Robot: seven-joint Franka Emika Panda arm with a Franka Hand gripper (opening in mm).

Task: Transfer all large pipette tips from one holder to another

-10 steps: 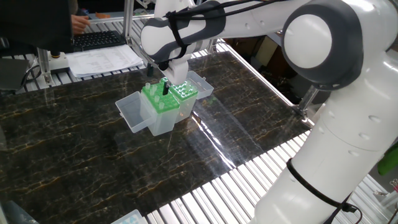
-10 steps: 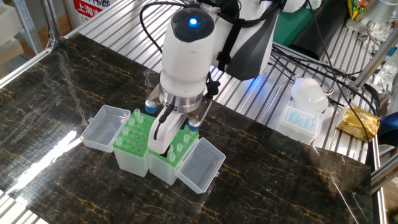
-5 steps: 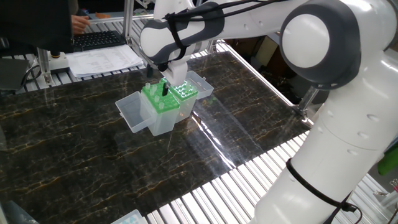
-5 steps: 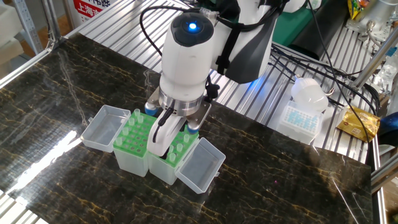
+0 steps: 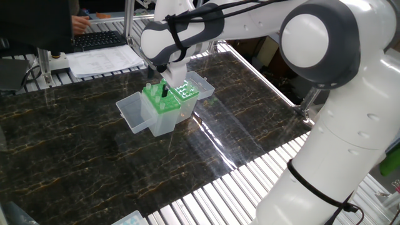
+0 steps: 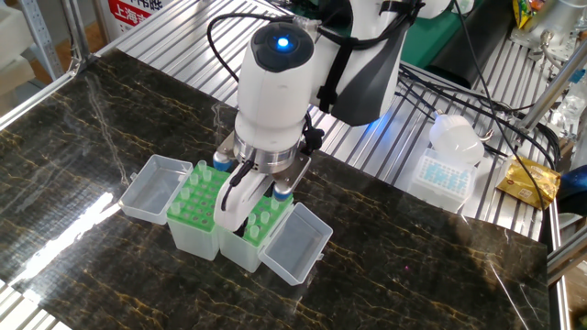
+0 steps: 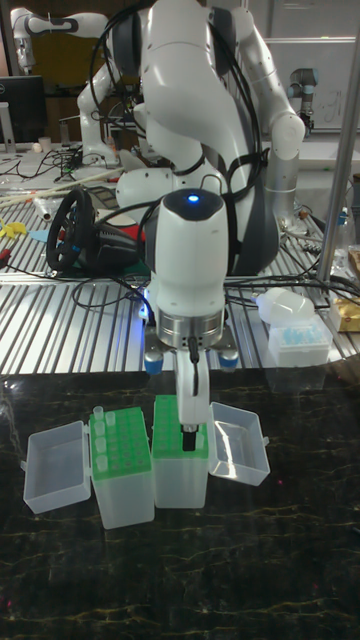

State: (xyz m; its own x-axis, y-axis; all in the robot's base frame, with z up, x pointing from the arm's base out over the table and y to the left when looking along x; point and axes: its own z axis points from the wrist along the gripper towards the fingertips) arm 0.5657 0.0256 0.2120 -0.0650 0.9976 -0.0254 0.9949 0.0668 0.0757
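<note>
While the gripper (image 7: 187, 432) sits low over the two pipette tip racks that stand side by side on the dark marble-patterned table (image 5: 75, 169), the main risk lies in how little room its fingers (image 6: 229, 203) have among the rows of large pipette tips (image 6: 191, 197). In the tall fixed view the fingers come straight down onto the top plate of the rack on the right (image 7: 180, 478), next to the rack on the left (image 7: 122, 482), where several clear tips stand proud along the left edge. I cannot tell whether the fingers are pinching a tip or not; the dark pads hide whatever lies between them. If a tip is held, a slight tilt could jam it against the edge of a hole in the green plate, bending it or popping it loose. If the descent is off-centre, the fingers could knock neighbouring collars or push the light plastic rack sideways, and since the two racks touch, one shove would shift both. The open hinged lids (image 6: 295, 243) lying flat on either side could also catch on the gripper body during a sideways move between racks
</note>
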